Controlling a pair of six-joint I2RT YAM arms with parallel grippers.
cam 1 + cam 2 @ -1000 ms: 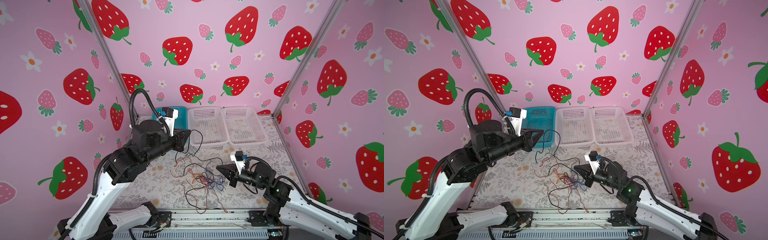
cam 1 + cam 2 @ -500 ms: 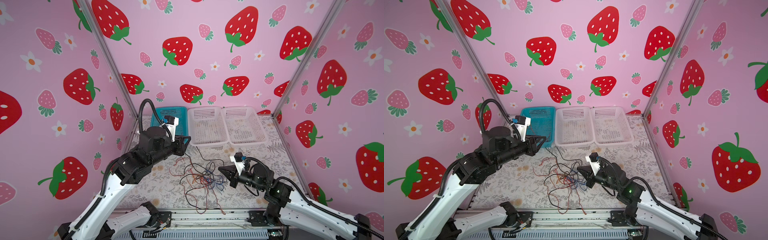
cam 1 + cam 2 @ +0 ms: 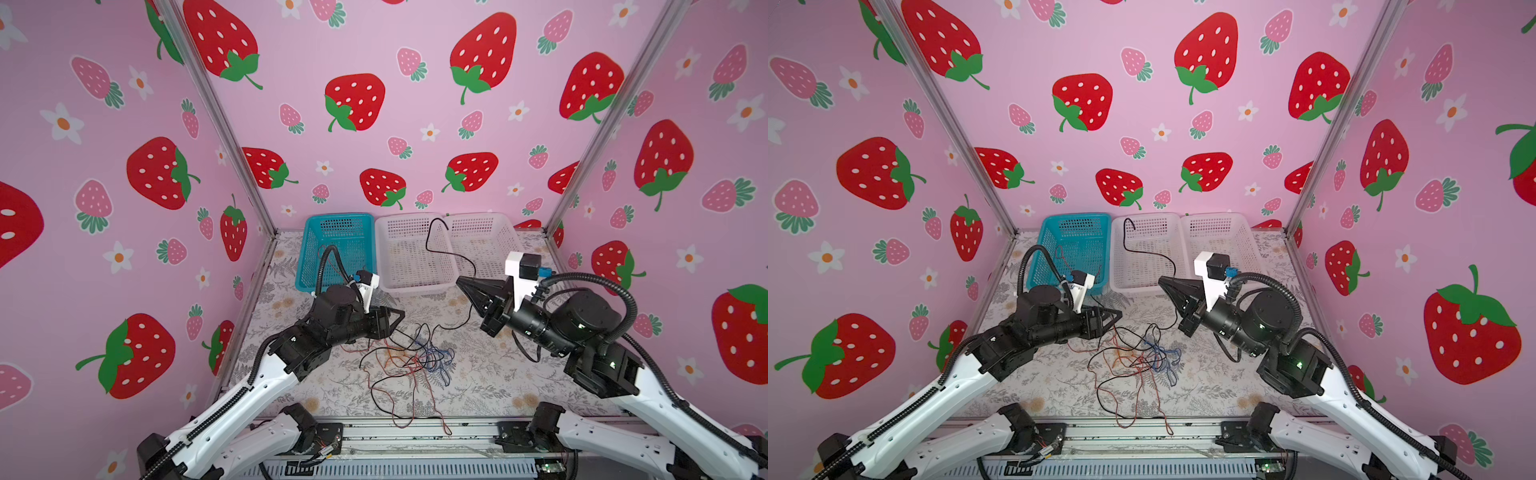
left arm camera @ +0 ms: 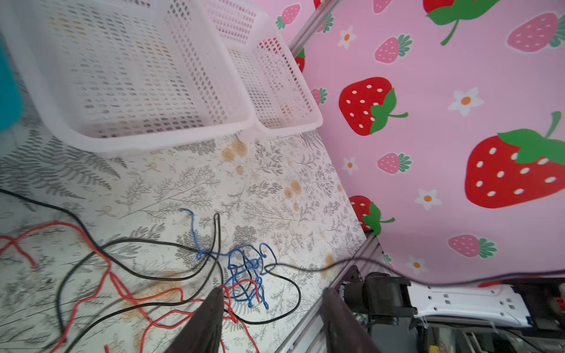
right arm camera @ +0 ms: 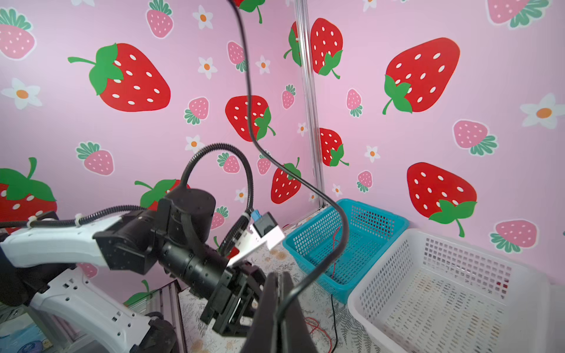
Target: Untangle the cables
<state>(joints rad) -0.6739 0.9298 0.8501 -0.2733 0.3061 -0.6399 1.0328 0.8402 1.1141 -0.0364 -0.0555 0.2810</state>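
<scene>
— Where are the cables?

— I see the loose tangle of thin red, black and blue cables (image 3: 415, 361) lying mid-way across the fern-printed desk (image 3: 478, 386), between my two arms and nearer to me than the baskets.

— And your jaws?

— My right jaws are pressed together on one thin black cable (image 3: 427, 243), raised above the desk. One way it arcs up in front of the white perforated plastic baskets (image 3: 415, 286). The other way it hangs down to the tangle.

— The left?

— My left jaws stand partly apart, well above the desk, gripping nothing. A red strand (image 5: 337, 241) seems to lie in the teal perforated plastic basket (image 5: 376, 211), but it's too fine for me to be sure.
</scene>
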